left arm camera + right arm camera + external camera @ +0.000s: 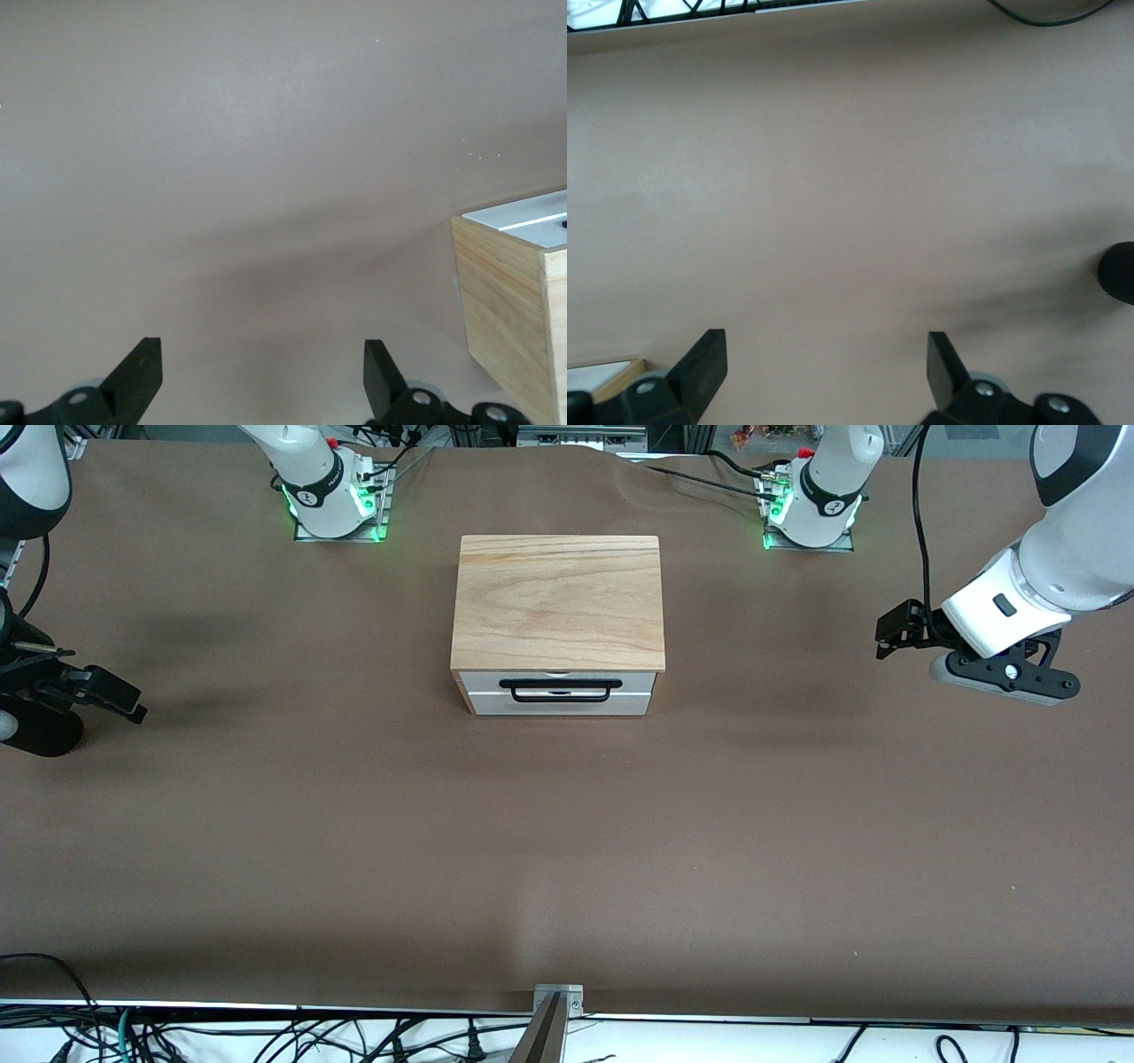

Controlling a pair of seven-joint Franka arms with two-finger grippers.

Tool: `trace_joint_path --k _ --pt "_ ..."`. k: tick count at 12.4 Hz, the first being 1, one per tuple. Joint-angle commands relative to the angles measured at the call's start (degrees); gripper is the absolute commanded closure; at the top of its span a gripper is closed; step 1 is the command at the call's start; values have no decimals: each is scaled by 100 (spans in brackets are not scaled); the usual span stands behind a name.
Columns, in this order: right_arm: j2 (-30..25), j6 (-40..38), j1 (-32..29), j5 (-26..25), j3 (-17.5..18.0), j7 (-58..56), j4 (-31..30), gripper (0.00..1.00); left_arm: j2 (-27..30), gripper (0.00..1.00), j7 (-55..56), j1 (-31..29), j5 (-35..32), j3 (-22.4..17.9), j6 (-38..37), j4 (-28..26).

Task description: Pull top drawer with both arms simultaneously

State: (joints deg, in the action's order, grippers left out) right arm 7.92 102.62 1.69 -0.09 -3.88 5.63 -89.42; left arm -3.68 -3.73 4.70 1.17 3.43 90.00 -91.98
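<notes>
The light-wood cabinet [558, 598] stands at the table's middle. Its top drawer [483, 681] is shut, its thin white front flush with the body, and the wide black bar handle [558, 683] lies across it. My left gripper [889, 631] hovers over bare table toward the left arm's end, well apart from the cabinet, fingers open and empty [262, 363]. My right gripper [102, 686] hovers over the table toward the right arm's end, also open and empty [826, 354]. The cabinet's wooden side [505, 292] shows in the left wrist view.
A second white drawer front [483, 705] sits below the top one. The green-lit arm bases [332, 509] [811, 518] stand farther from the front camera than the cabinet. The brown table mat [567, 850] spreads wide around the cabinet. A metal bracket [558, 1001] sits at the table's near edge.
</notes>
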Motion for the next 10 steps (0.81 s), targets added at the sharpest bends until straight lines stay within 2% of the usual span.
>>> trace_joint_path --k 1,10 --pt "61 -154 -2 97 19 -97 171 0 -89 0 74 -5 -144 35 -88 180" --pt "96 -137 -11 97 19 -97 180 0 -150 0 83 40 -73 35 -79 189"
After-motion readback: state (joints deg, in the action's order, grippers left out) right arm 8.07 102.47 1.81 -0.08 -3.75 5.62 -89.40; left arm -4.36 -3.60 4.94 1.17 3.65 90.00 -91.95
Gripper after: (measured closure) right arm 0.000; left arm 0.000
